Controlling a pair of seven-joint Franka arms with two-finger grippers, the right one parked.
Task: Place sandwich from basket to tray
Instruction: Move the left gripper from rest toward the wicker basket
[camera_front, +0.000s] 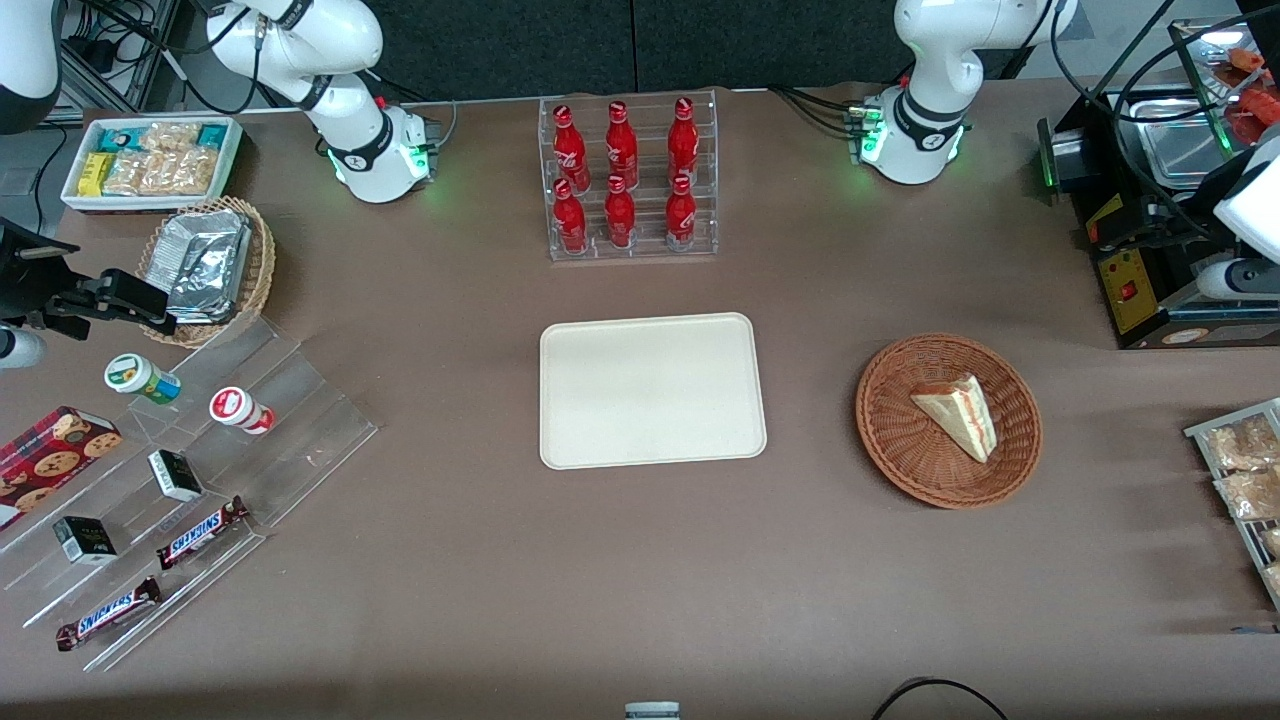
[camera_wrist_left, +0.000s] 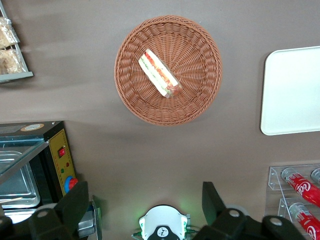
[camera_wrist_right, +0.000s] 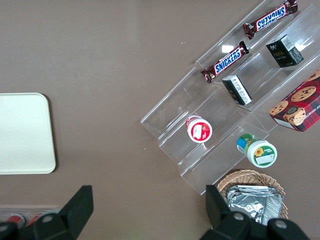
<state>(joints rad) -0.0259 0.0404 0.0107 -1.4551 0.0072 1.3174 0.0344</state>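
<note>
Snickers bars (camera_front: 108, 612), two of them, sit at the bottom of the frame, closest to the front camera. Moving across: one tray (camera_front: 650, 390) dead centre with nothing on it, and six red bottles (camera_front: 621, 145) racked above it in the frame. Then one basket (camera_front: 900, 450) toward the working arm's end, with the one sandwich (camera_front: 960, 412) in it.

The gripper (camera_wrist_left: 145, 202) hangs high, well apart from the basket, fingers (camera_wrist_left: 75, 205) spread wide, holding nothing.

My take: drop straight over the wedge and turn so the fingers close across the flat bread faces, not the pointy tip. Squeeze gently so the filling doesn't squish.
</note>
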